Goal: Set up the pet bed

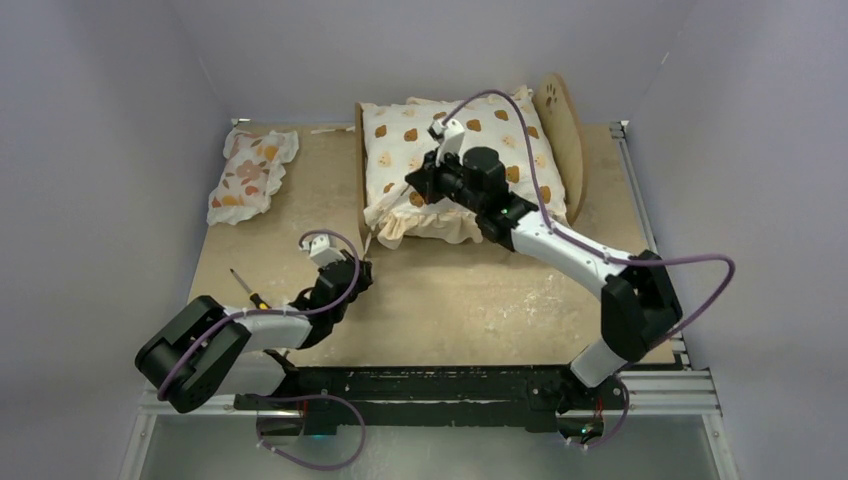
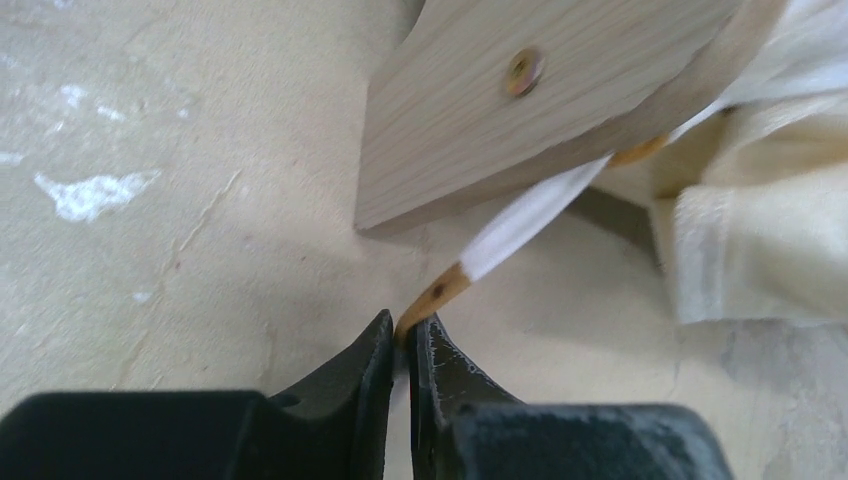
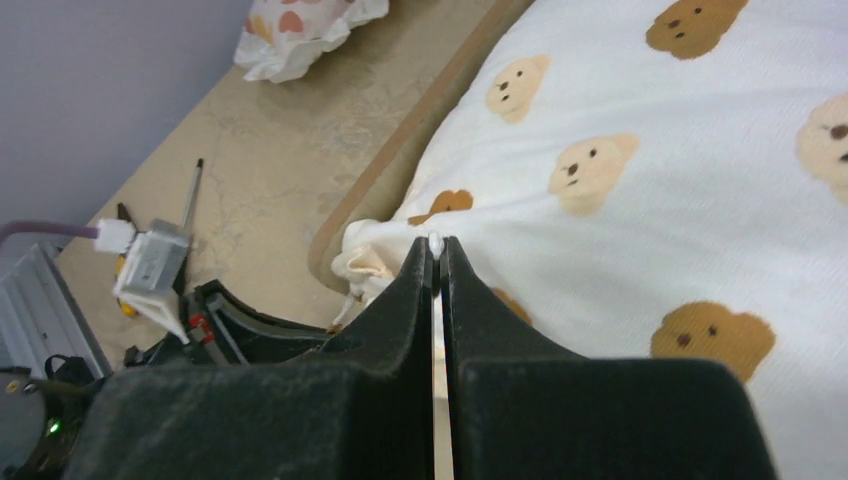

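The pet bed (image 1: 561, 112), light wood with a paw-print headboard, stands at the back of the table, and its wooden end panel (image 2: 470, 130) shows in the upper part of the left wrist view. A cream bear-print cushion (image 1: 455, 135) lies in it, its ruffle hanging over the near end. My left gripper (image 1: 364, 266) is low by the bed's near-left corner. Its jaws (image 2: 405, 326) pinch the tan tip of a white cushion tie (image 2: 530, 215) that runs under the panel. My right gripper (image 1: 413, 186) is in the air above the cushion (image 3: 640, 170), shut (image 3: 437, 243) with a white cushion tie at the tips.
A small floral ruffled pillow (image 1: 250, 175) lies at the back left. A screwdriver (image 1: 249, 289) lies on the table left of my left arm. The table's metal rail (image 1: 640, 200) runs along the right side, and grey walls close in on three sides.
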{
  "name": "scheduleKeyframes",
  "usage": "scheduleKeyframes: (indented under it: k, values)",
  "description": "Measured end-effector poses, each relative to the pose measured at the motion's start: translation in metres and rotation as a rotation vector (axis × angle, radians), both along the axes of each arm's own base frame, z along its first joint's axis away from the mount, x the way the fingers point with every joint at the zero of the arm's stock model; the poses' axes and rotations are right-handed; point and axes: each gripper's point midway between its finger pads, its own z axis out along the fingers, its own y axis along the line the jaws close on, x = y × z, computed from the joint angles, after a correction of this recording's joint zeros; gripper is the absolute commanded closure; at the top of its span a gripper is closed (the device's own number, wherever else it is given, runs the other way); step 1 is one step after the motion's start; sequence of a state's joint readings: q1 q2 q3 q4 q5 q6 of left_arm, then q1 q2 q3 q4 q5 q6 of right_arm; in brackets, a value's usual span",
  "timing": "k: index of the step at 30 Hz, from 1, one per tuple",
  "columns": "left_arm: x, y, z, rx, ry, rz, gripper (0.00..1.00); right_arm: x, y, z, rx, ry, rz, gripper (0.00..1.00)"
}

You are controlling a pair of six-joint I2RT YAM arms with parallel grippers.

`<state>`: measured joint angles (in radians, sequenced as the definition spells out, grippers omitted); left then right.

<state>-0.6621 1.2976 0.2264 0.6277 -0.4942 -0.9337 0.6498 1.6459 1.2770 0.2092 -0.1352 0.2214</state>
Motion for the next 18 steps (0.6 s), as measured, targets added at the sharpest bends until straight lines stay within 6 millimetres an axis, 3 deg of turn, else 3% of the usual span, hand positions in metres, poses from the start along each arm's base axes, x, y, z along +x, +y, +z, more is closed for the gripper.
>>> scheduleKeyframes:
  k: [3, 6, 10, 15, 18]
  values:
    - [-0.01, 0.004, -0.014, 0.032, 0.038, -0.023, 0.8, -0.028, -0.007, -0.003, 0.035, -0.021, 0.024, 1.0]
    - [-0.021, 0.011, -0.025, 0.06, 0.073, -0.037, 0.76, -0.055, -0.001, -0.023, 0.056, -0.017, 0.063, 1.0]
    - [-0.026, 0.014, -0.019, 0.059, 0.063, -0.043, 0.69, -0.105, 0.027, -0.073, 0.028, 0.044, 0.163, 1.0]
    - [-0.029, 0.016, -0.001, 0.036, 0.028, -0.042, 0.61, -0.148, 0.056, -0.144, -0.029, 0.165, 0.252, 1.0]
    - [-0.032, 0.021, 0.01, 0.028, 0.01, -0.033, 0.57, -0.163, 0.061, -0.184, -0.077, 0.247, 0.266, 0.83]
